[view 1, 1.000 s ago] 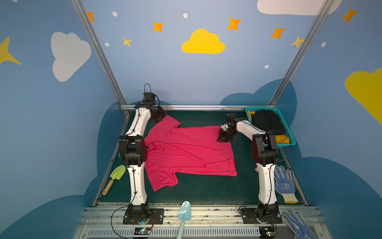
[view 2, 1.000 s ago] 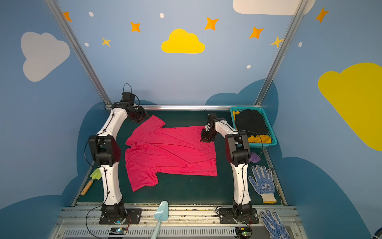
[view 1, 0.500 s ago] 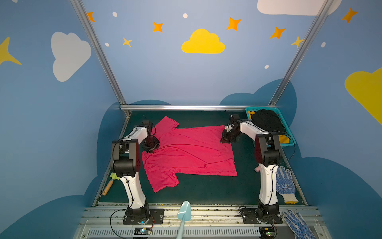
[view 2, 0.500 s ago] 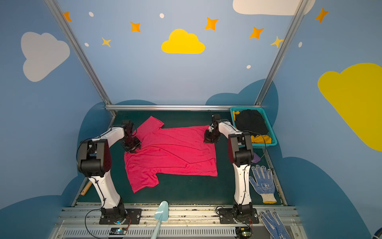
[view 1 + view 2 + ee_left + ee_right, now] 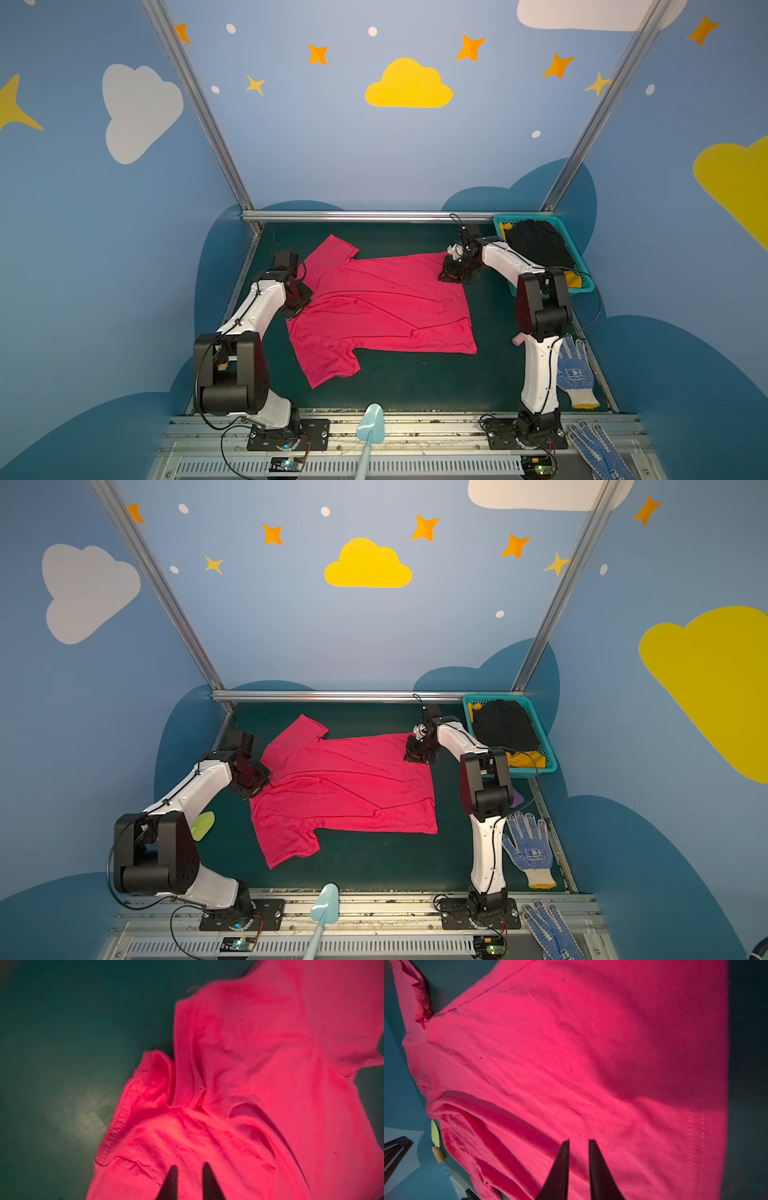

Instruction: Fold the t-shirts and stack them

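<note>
- The bright pink-red short-sleeved cloth t-shirt [image 5: 374, 307] is spread out pretty flat in the middle of the dark green table mat [image 5: 415, 386], neck end toward the left arm.
- left gripper [image 5: 190, 1169]: tips narrow, just above bunched cloth right by the collar.
- right gripper [image 5: 578, 1142]: narrow too, hovering near the far hem corner.
- black t-shirt [image 5: 536, 245] and mustard-yellow t-shirt [image 5: 575, 279] sit in the teal plastic basket [image 5: 582, 289], back right.

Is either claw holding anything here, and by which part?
Neither holds anything, both are just above the shirt: left claw at the shoulder by the collar, right claw near the far hem corner.
</note>
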Controlling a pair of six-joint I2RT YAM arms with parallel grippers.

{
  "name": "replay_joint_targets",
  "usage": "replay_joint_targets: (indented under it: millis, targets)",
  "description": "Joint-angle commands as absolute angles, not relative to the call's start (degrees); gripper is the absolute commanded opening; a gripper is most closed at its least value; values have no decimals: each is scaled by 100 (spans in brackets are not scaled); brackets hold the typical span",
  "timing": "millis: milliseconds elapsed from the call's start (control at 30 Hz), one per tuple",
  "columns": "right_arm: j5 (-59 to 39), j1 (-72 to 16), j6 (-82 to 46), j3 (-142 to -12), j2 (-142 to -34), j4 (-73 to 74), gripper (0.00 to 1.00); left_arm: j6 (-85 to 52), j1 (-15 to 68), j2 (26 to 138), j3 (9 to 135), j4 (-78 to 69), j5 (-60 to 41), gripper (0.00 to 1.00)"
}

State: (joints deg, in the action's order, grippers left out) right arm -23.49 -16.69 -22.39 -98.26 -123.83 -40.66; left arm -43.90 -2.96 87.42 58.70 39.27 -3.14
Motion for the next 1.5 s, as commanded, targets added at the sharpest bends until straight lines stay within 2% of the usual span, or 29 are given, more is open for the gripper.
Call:
replay_joint_targets:
  millis: [0,133,433,600,833,1200,1333,1467]
  targets:
    - [-2734,-1906,-2277,-10108,-12413,-3847,17,-4738,-303,8912,5488,3825,-351,14]
    - [-2951,-2221,-2265,-10972,-12963,-3962,14,-4852,-333,9265,5455,3599,-444,10]
    - [-3731,-2636,-2822,-12660,-14445,-3800,11,-5124,-381,9462,5243,3682,-406,10]
    - [-3691,-2665,-3242,-13077,-15001,-3703,6,-5391,-291,9338,4887,3664,-502,11]
    - [-3205,-2537,-3845,-13131,-15295,-3653,0,-5434,-138,9288,4762,4142,-211,12]
    - [-3242,-2163,-4354,-13356,-15574,-3260,0,-5531,40,8758,4482,4446,-472,15]
    - [-3679,-2167,-4126,-13403,-15406,-3119,0,-5370,44,8453,5137,4575,-486,16]
    - [-3763,-2321,-3508,-13289,-14775,-3350,7,-5113,4,8705,6359,4667,-262,19]
